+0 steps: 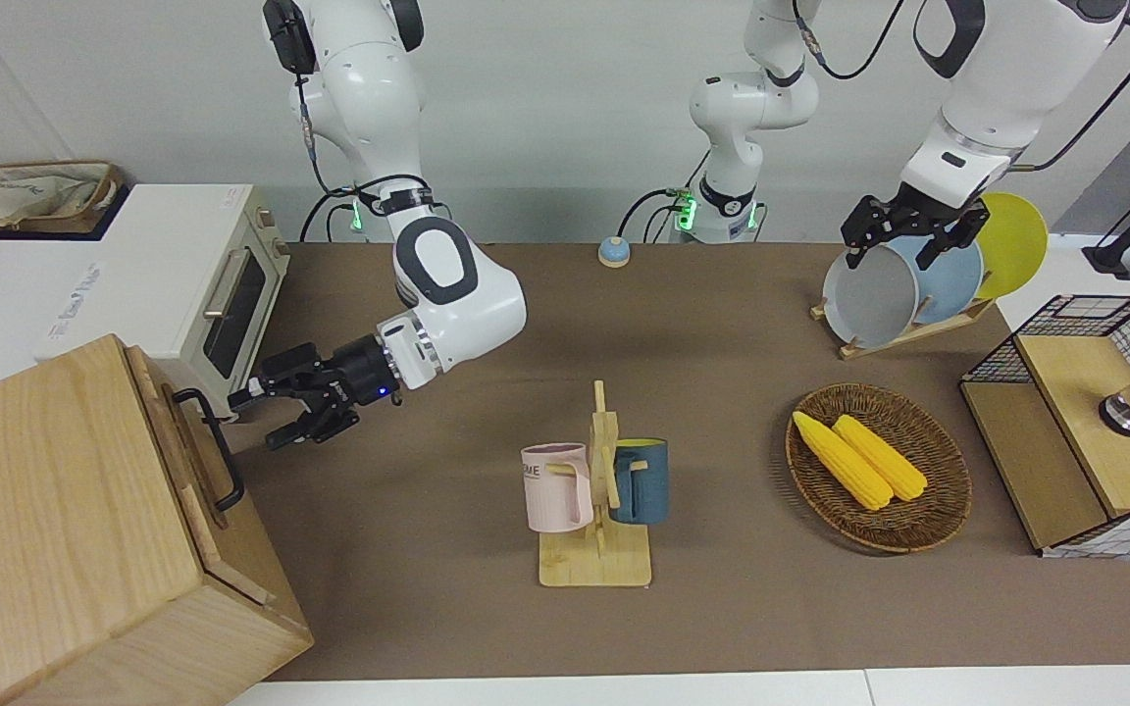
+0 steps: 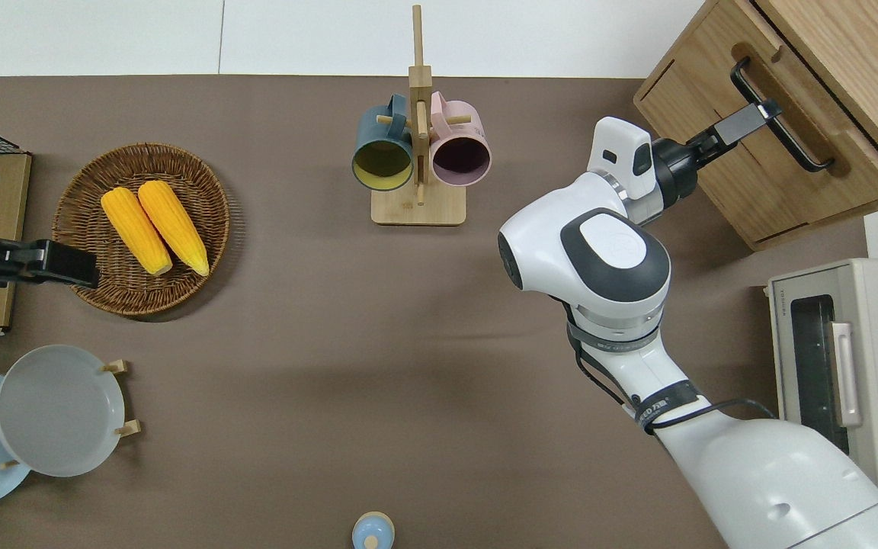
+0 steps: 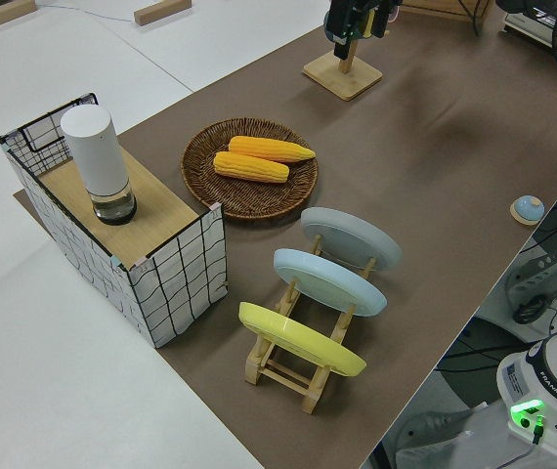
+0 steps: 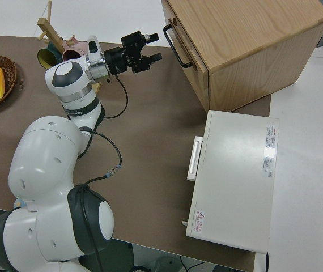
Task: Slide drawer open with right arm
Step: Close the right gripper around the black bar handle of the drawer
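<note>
Drawer (image 1: 194, 461) of light wood, black loop handle (image 1: 212, 446) just ahead of the right tool (image 1: 276, 417): its jaws gape empty and should straddle the bar squarely.

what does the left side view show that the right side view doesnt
Only the left side view shows the plate rack with its three plates, the mesh box holding a white cylinder, and the small blue bell.

Only the right side view shows the right gripper, open, just short of the drawer handle, and the toaster oven.

Both show the basket of corn and the mug stand.
</note>
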